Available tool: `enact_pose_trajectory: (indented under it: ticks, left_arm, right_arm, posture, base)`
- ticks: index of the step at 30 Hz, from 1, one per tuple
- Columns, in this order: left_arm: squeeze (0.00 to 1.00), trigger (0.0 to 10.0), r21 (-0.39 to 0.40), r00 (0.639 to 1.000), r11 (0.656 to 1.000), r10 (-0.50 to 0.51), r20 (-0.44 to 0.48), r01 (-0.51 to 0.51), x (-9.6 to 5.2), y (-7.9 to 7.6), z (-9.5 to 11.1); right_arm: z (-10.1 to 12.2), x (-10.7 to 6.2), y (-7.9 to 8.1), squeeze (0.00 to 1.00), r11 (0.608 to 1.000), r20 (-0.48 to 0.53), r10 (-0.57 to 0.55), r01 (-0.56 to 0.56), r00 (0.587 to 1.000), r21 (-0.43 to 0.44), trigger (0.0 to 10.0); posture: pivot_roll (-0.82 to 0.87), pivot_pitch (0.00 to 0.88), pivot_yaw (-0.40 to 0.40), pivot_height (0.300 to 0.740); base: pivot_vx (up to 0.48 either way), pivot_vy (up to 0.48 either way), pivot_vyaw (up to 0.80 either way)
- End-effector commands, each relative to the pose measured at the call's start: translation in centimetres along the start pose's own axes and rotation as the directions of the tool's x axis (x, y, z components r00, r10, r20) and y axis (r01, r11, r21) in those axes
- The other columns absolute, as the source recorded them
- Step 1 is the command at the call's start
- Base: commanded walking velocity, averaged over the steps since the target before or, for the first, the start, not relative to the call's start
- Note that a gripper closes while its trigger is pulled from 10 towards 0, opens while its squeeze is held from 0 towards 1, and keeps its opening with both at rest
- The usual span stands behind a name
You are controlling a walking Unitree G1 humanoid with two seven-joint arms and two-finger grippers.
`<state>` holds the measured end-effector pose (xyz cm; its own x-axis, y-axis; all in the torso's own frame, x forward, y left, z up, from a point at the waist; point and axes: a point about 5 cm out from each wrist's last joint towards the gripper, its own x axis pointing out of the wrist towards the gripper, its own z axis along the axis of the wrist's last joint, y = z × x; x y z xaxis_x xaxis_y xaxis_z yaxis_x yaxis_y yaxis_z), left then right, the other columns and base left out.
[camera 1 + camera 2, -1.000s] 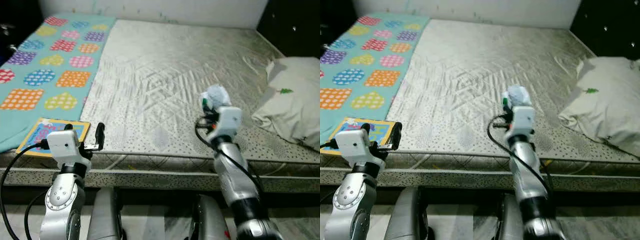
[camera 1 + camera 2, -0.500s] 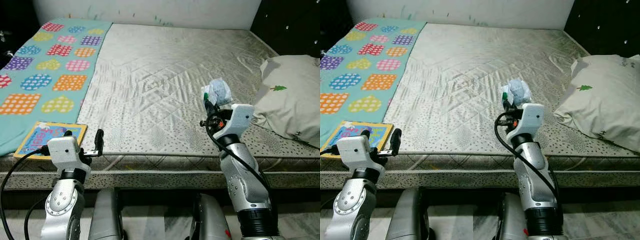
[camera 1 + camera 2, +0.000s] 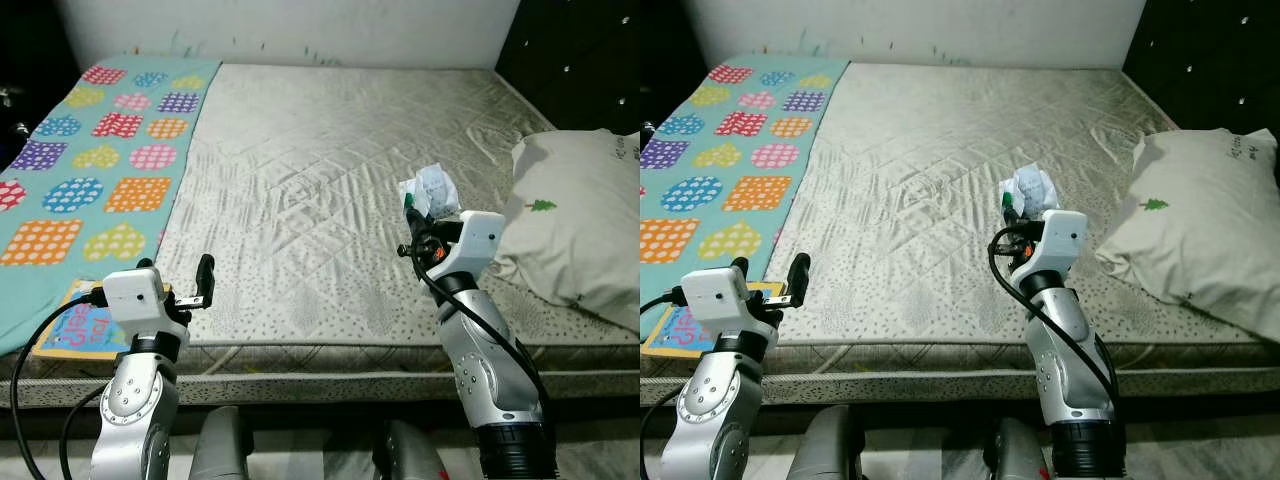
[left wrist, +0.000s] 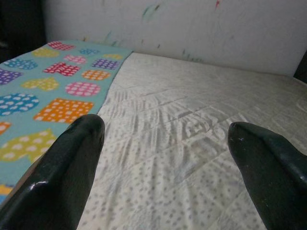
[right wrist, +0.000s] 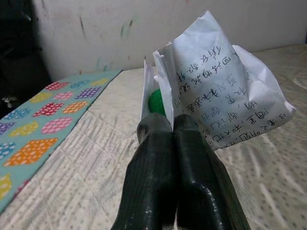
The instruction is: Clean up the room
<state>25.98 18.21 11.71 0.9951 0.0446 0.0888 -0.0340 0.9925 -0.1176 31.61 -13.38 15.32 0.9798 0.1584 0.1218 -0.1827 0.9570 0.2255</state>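
My right gripper (image 3: 411, 205) pinches a crumpled paper (image 5: 218, 91) tight, and the paper sticks up above its jaws, over the bed (image 3: 320, 150). My left gripper (image 4: 165, 158) hangs with jaws wide apart, holding nothing.

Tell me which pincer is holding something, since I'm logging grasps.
The right pincer: its fingers are shut on a crumpled paper with handwriting. The left pincer is open, over the mattress.

Silver jointed arms, white wrist boxes, black looping cables, seemingly glossy black fingers (image 4: 67, 172).
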Motion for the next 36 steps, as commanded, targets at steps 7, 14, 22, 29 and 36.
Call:
enact_pose_trajectory:
  ticks: [7,14,22,29,36]
  left_arm:
    - [0.00,10.0,-0.004,1.000,1.000,0.003,0.007,-0.003,0.9,-0.5,-0.6]
    - [0.00,10.0,0.014,1.000,1.000,0.000,0.011,0.000,2.3,-0.7,-0.8]
    - [0.00,10.0,0.032,0.999,0.999,-0.028,0.019,0.027,2.8,-0.2,-0.7]
    - [0.00,10.0,0.013,0.999,0.999,-0.038,-0.036,0.038,1.4,-0.6,-2.6]
    - [0.00,10.0,-0.027,0.996,0.997,-0.078,-0.052,0.077,0.9,-1.5,-3.2]
  right_arm:
    - [-0.7,0.0,0.1,0.00,1.000,-0.005,-0.007,0.007,1.000,-0.017,10.0]
    - [-1.8,-0.1,-0.3,0.00,0.999,-0.032,-0.013,0.012,0.999,-0.040,10.0]
    - [-4.0,-1.3,-1.8,0.00,0.991,-0.105,-0.075,0.063,0.992,-0.115,10.0]
    - [-5.4,-2.5,-2.5,0.00,0.987,-0.130,-0.143,0.130,0.981,-0.099,10.0]
    - [-5.7,-3.1,-3.0,0.00,0.983,-0.145,-0.157,0.141,0.977,-0.113,10.0]
  posture:
    - [0.01,0.000,-0.021,0.740]
    - [0.01,0.000,-0.033,0.740]
    - [0.01,0.000,-0.028,0.740]
    - [-0.01,0.000,0.003,0.740]
    - [-0.01,0.000,0.004,0.740]
  base:
    - [0.000,0.000,0.00]
    - [0.000,0.000,0.00]
    - [0.000,0.000,0.00]
    - [0.000,0.000,0.00]
    - [0.000,0.000,-0.18]
